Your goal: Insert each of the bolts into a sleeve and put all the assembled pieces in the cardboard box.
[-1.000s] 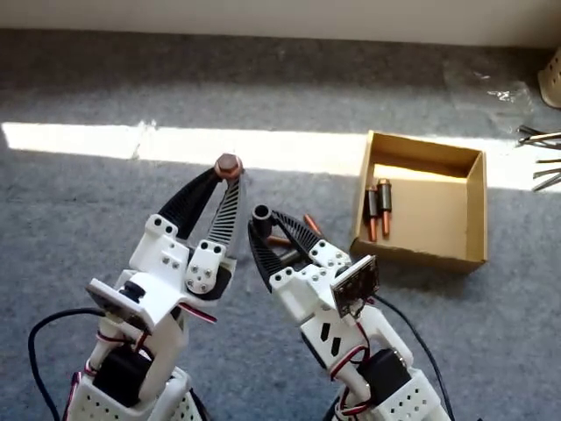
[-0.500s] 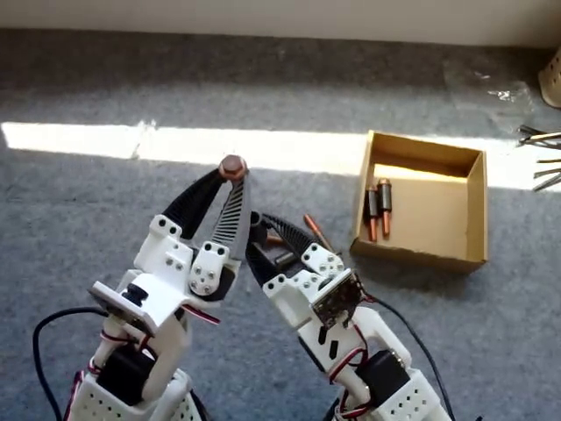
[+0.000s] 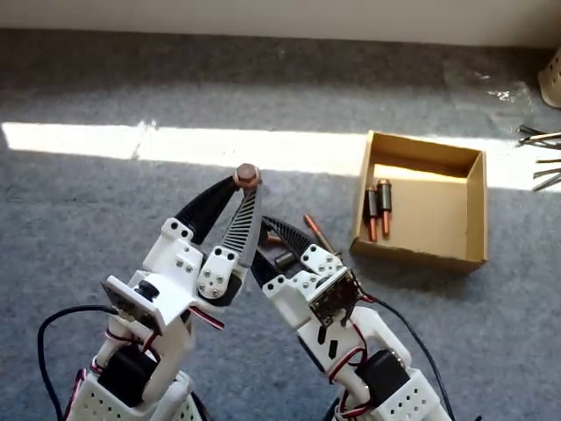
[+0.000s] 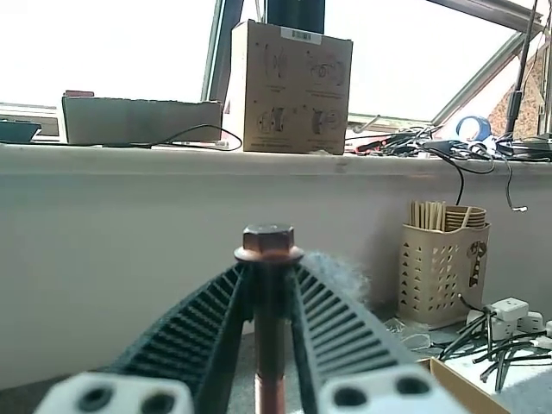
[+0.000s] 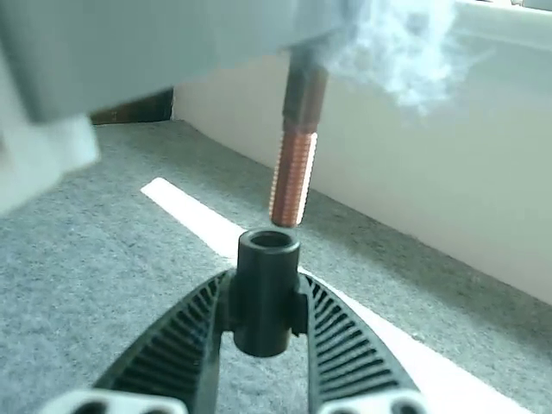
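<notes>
Two assembled pieces (image 3: 378,210), each a dark sleeve on a copper bolt, are seen lying side by side in the cardboard box (image 3: 419,253), close to its left wall; the rest of the box floor is bare. The box is set on the grey carpet (image 3: 79,219), partly in a band of sunlight. A bolt (image 3: 247,175) is gripped upright just below its hexagonal head by the clenched left gripper (image 3: 241,186), and in the left wrist view the shank (image 4: 268,310) is shown pinched between the ribbed fingers (image 4: 198,332). A black sleeve (image 5: 268,289) is clasped by the right gripper (image 5: 263,310), its open mouth turned up. The threaded end of the held bolt (image 5: 293,164) is placed just above that mouth, in line with it; the tip has not yet entered. One loose bolt (image 3: 316,231) is left on the carpet between the right gripper (image 3: 267,241) and the box. A lattice basket (image 4: 442,267) holding thin sticks is seen by the wall, and a brown carton (image 4: 293,86) is stood on the sill.
</notes>
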Robot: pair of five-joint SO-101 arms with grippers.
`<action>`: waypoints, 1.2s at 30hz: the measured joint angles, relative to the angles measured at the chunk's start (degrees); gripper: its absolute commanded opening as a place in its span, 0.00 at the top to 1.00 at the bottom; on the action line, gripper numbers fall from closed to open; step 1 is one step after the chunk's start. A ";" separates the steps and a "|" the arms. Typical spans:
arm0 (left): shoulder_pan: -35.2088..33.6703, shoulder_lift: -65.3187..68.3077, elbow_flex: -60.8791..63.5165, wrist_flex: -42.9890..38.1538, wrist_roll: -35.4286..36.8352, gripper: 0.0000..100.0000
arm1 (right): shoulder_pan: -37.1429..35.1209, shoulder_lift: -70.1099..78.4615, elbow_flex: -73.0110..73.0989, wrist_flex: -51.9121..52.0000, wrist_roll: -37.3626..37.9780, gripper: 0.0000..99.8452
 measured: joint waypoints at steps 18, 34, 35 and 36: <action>-0.18 0.00 0.00 0.88 1.14 0.99 | 1.14 0.00 0.00 0.00 0.00 0.99; -0.18 0.00 0.00 2.20 7.21 0.99 | 1.14 0.00 0.00 0.00 0.00 0.99; -0.18 0.00 0.00 2.20 7.21 0.99 | 1.14 0.00 0.00 0.00 0.00 0.99; -0.18 0.00 0.00 2.20 7.21 0.99 | 1.14 0.00 0.00 0.00 0.00 0.99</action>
